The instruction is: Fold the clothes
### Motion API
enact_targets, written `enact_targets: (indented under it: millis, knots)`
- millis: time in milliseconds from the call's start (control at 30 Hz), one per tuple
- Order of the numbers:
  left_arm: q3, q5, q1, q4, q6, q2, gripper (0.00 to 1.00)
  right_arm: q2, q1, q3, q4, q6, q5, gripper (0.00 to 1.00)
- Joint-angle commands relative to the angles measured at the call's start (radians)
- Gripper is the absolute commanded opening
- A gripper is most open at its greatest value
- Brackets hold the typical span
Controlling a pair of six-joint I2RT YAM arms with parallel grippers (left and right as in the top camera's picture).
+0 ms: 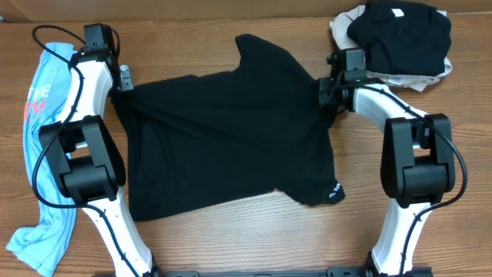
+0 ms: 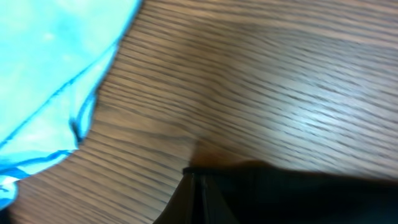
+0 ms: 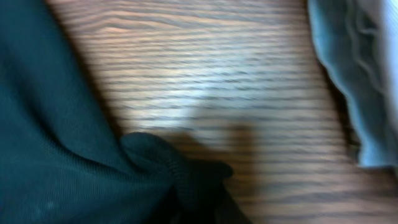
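A black short-sleeved T-shirt [image 1: 231, 138] lies spread flat across the middle of the table. My left gripper [image 1: 123, 83] sits at its upper left corner, shut on the cloth; the left wrist view shows the shirt's straight black edge [image 2: 292, 196] right at the jaws. At the shirt's right edge, my right gripper [image 1: 327, 92] has the black fabric [image 3: 180, 171] bunched and puckered into its jaws, so it is shut on the cloth. The fingers themselves are hidden by dark fabric in the right wrist view.
A light blue T-shirt with red lettering [image 1: 46, 177] lies crumpled along the left edge of the table, close to the left arm, and its hem shows in the left wrist view [image 2: 50, 74]. A pile with a black shirt [image 1: 400, 31] on beige cloth [image 1: 419, 77] sits at the back right.
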Motion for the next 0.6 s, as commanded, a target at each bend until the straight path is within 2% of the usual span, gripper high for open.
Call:
enact_targets:
  millis: [0,200,267,400,500,533,567]
  knots:
    - [0.024,-0.097,0.039,0.029,-0.003,-0.003,0.04,0.013,-0.063,0.013,-0.03,0.047,0.041,0.09]
    - [0.024,-0.091,0.069,0.118,0.077,-0.003,0.04,0.013,-0.124,0.013,-0.093,0.046,-0.021,0.09]
    - [0.024,-0.09,0.068,0.154,0.109,-0.003,0.04,0.013,-0.124,0.013,-0.107,0.046,-0.027,0.12]
    - [0.024,-0.051,0.052,0.22,0.177,-0.003,0.04,0.012,-0.115,0.021,-0.137,0.046,-0.062,0.29]
    - [0.024,0.005,0.042,0.265,0.192,-0.002,0.04,0.012,-0.108,0.051,-0.178,0.048,-0.101,0.52]
    - [0.024,0.027,0.039,0.273,0.192,-0.002,0.06,0.012,-0.108,0.064,-0.193,0.05,-0.108,0.55]
    - [0.024,0.051,0.034,0.276,0.192,-0.002,0.11,0.012,-0.108,0.085,-0.217,0.051,-0.116,0.57]
